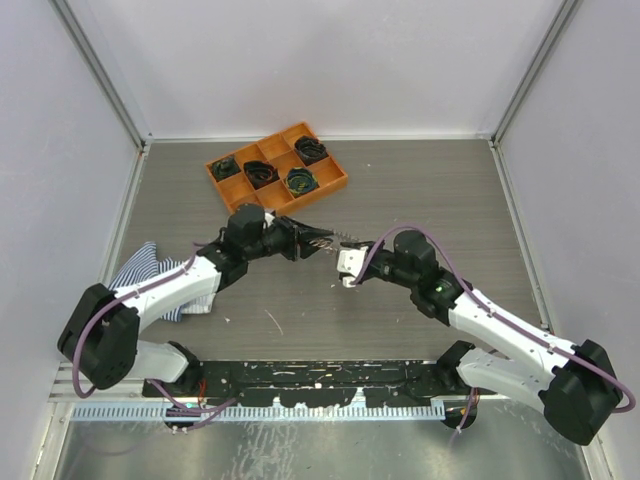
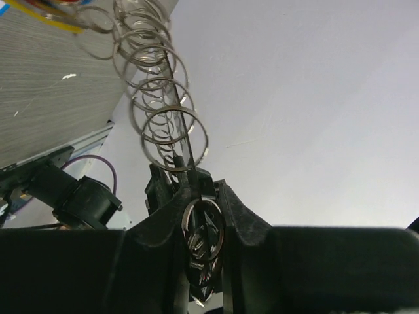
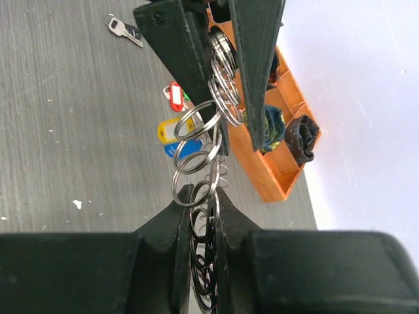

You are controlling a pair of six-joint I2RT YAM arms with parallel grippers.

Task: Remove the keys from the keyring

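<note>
The keyring [image 1: 330, 240] is stretched between my two grippers above the table's middle, a string of silvery split rings [image 2: 167, 111]. My left gripper [image 2: 203, 226] is opening at one end, rings loose between its black fingers. My right gripper [image 3: 206, 199] is shut on the other end, with the left gripper's fingers [image 3: 177, 39] above it in the right wrist view. Keys with red [image 3: 173, 97], yellow [image 3: 171, 127] and blue [image 3: 186, 149] tags show behind the rings; I cannot tell whether they hang or lie on the table. One silver key [image 3: 124, 29] with a dark tag lies apart on the table.
An orange compartment tray [image 1: 335, 183] with black coiled bundles [image 1: 262, 172] stands at the back, just behind the grippers. A striped cloth [image 1: 150, 272] lies at the left under the left arm. White walls close in the table on three sides.
</note>
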